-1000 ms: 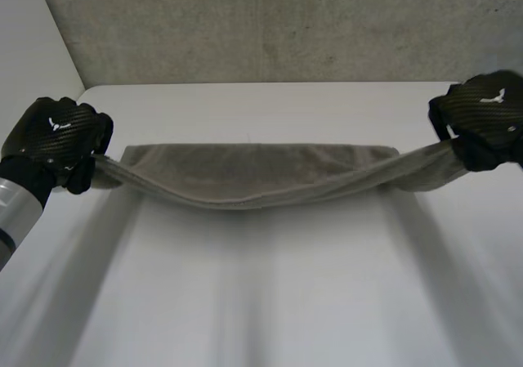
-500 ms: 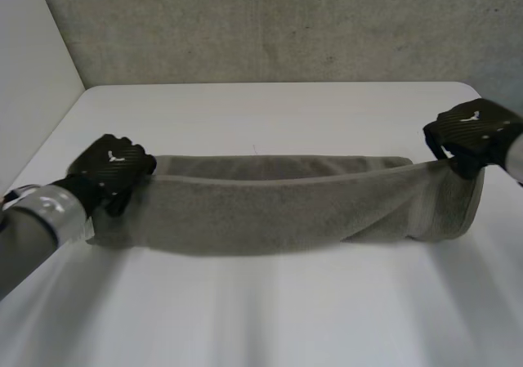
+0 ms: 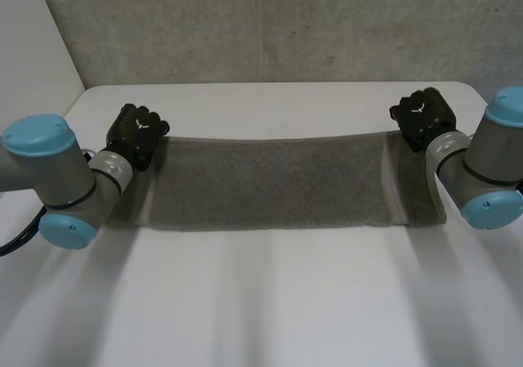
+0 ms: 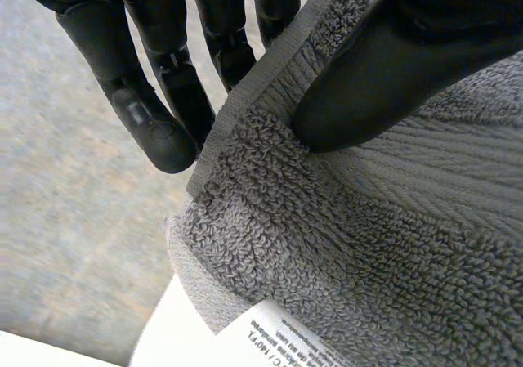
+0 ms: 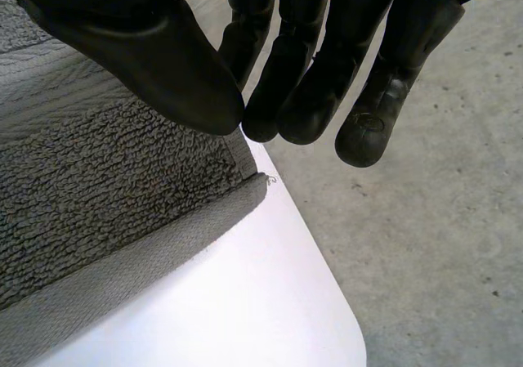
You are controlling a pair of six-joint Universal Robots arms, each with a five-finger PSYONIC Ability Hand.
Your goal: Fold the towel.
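The grey towel (image 3: 270, 183) stretches across the white table (image 3: 270, 302) as a long doubled band, its far edge still held up. My left hand (image 3: 137, 130) is at its far left corner. In the left wrist view the thumb (image 4: 384, 64) presses the towel (image 4: 368, 244) from above with the fingers (image 4: 163, 81) behind the hem, pinching that corner. A white label (image 4: 286, 342) shows on the cloth below. My right hand (image 3: 423, 115) is at the far right corner. There the thumb (image 5: 155, 64) lies on the towel (image 5: 98, 187) and meets the fingers (image 5: 310, 73) at the hem.
Rough grey concrete (image 3: 270, 32) runs behind the table's far edge, close beyond both hands. The table's rounded far right corner (image 5: 351, 334) lies just past the towel's corner. A pale wall (image 3: 33, 73) stands at the left. Bare tabletop stretches in front of the towel.
Both hands carried the lifted, sagging towel edge away from the camera and down to the far side. The towel went from hanging between them to doubled over, with its far edge still held above the table.
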